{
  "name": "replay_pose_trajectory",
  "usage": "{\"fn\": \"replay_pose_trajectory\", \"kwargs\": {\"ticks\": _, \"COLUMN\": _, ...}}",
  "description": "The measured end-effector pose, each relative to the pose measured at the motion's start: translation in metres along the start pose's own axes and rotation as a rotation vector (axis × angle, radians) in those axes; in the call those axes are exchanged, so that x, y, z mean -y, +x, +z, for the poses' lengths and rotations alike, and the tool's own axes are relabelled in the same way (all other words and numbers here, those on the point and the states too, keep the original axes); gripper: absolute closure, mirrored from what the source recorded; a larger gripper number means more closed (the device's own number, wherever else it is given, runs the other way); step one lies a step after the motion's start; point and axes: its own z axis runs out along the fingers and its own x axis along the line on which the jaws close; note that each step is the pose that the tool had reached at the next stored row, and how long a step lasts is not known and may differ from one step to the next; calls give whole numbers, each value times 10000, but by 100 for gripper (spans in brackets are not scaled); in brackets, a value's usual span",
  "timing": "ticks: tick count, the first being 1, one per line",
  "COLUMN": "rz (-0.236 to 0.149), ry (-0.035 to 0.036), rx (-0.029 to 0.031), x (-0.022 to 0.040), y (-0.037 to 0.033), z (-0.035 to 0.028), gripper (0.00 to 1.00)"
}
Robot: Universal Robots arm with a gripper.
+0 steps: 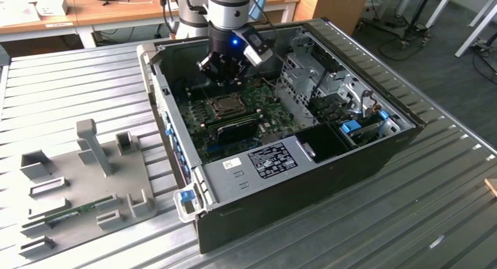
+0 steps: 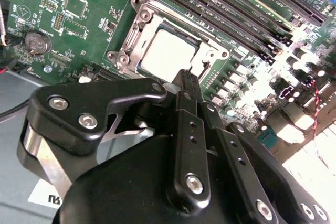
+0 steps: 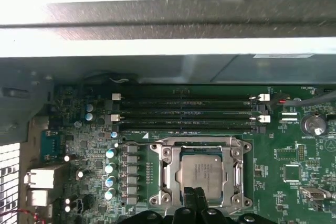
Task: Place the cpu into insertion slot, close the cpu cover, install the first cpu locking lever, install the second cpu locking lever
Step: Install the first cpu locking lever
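- Gripper (image 1: 223,78) is hanging in the upper centre of the exterior view, inside the open computer case (image 1: 311,184) and just above the insertion slot (image 1: 226,105).
- Its fingers (image 2: 187,94) are pressing together in both wrist views, with nothing pinched between them.
- In the second wrist view the fingertips are hovering at one edge of the cpu cover (image 3: 199,143); whether they are touching it I cannot tell.
- The cpu (image 3: 202,174) is lying flat in the slot, its pale top showing through the cover's square window.
- The cover is lying down flat around the cpu, framing it on all sides.
- Long black memory slots (image 3: 184,114) are running just beside the socket on the green circuit board (image 3: 291,153), and a coin cell (image 3: 314,124) is sitting near their end.
- The case is resting on its side on the ribbed metal table (image 1: 70,88), with a grey fixture tray (image 1: 85,181) sitting at the exterior view's lower left, well apart from the gripper.
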Motion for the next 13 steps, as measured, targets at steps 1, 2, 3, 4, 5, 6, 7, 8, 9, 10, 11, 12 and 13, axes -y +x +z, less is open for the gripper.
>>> {"fn": "replay_pose_trajectory", "kwargs": {"ticks": 1, "rz": 0, "ry": 2, "rx": -1, "x": 0, "y": 0, "z": -16, "gripper": 90}}
{"fn": "replay_pose_trajectory", "kwargs": {"ticks": 2, "rz": 0, "ry": 1, "rx": 0, "x": -1, "y": 0, "z": -27, "gripper": 90}}
{"fn": "replay_pose_trajectory", "kwargs": {"ticks": 3, "rz": 0, "ry": 0, "rx": 0, "x": -1, "y": -1, "z": -37, "gripper": 90}}
{"fn": "replay_pose_trajectory", "kwargs": {"ticks": 4, "rz": 0, "ry": 0, "rx": 0, "x": -1, "y": -1, "z": -46, "gripper": 90}}
{"fn": "replay_pose_trajectory", "kwargs": {"ticks": 5, "rz": 0, "ry": 0, "rx": 0, "x": -2, "y": -1, "z": -54, "gripper": 90}}
{"fn": "replay_pose_trajectory", "kwargs": {"ticks": 6, "rz": 0, "ry": 0, "rx": 0, "x": -2, "y": -1, "z": -59, "gripper": 90}}
{"fn": "replay_pose_trajectory", "kwargs": {"ticks": 7, "rz": 0, "ry": -1, "rx": 1, "x": -2, "y": -1, "z": -59, "gripper": 90}}
{"fn": "replay_pose_trajectory", "kwargs": {"ticks": 8, "rz": 0, "ry": -2, "rx": 2, "x": -2, "y": -1, "z": -59, "gripper": 90}}
{"fn": "replay_pose_trajectory", "kwargs": {"ticks": 9, "rz": 0, "ry": -3, "rx": 2, "x": -2, "y": -1, "z": -59, "gripper": 90}}
{"fn": "replay_pose_trajectory", "kwargs": {"ticks": 10, "rz": 0, "ry": -2, "rx": 2, "x": -2, "y": -1, "z": -60, "gripper": 90}}
{"fn": "replay_pose_trajectory", "kwargs": {"ticks": 11, "rz": 0, "ry": 0, "rx": 0, "x": -1, "y": -1, "z": -61, "gripper": 90}}
{"fn": "replay_pose_trajectory", "kwargs": {"ticks": 12, "rz": 0, "ry": -1, "rx": 1, "x": -2, "y": -1, "z": -61, "gripper": 90}}
{"fn": "replay_pose_trajectory", "kwargs": {"ticks": 13, "rz": 0, "ry": -1, "rx": 1, "x": -2, "y": -1, "z": -61, "gripper": 90}}
